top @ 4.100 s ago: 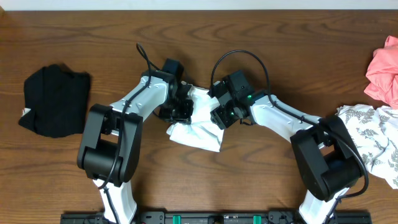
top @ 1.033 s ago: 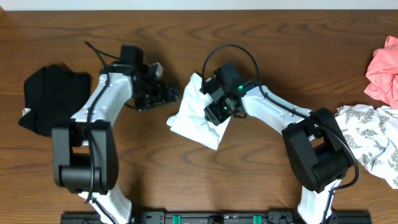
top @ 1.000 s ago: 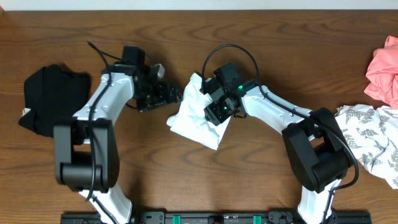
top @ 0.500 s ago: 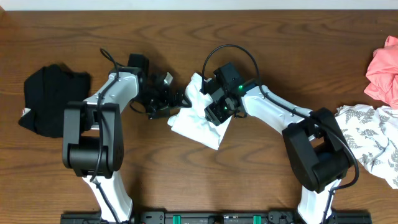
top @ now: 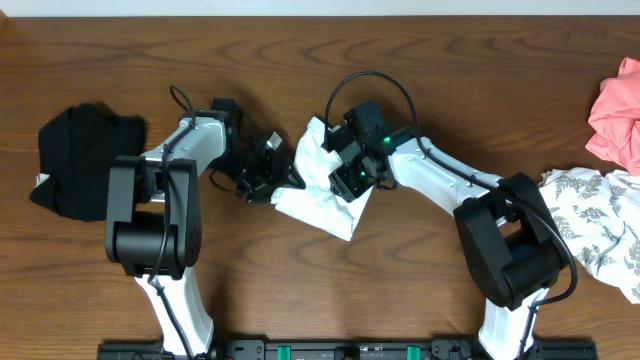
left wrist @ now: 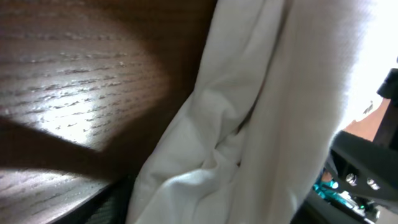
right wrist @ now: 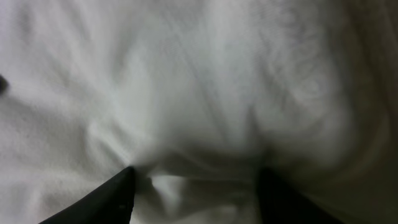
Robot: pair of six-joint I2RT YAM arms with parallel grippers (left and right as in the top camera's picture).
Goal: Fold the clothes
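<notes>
- Mid-desk (top: 450,80), the white shirt (top: 315,210) lies crumpled, more a slanted wad than a flat sheet, with both arms working on it.
- The black garment (top: 88,160) sits well left of the shirt in a compact bundle. The pink one (top: 618,105) and the leaf-print one (top: 600,225) lie heaped far to the shirt's right, apparently waiting their turn.
- The step in hand, as I read it, is getting hold of the shirt from both sides so it can be spread or folded over. No tidy fold shows yet, so the task looks early for this garment.
- The right gripper (top: 342,182) is planted on the shirt's upper middle. In its wrist view the fingertips (right wrist: 121,190) stand partly apart with a ridge of cloth gathered between them and puckers running to each tip. That reads as open jaws on a thick fold, not a pinch.
- The left gripper (top: 275,178) noses up against the shirt's left edge. Its wrist view is filled with hanging white folds and bare wood, and its jaws hardly show, so I cannot tell whether they are spread or closed on cloth.
- The next move calls for a sure bite from both grippers. Then the two arms need to pull apart evenly, lifting enough that the cloth slides flat rather than bunching further.
</notes>
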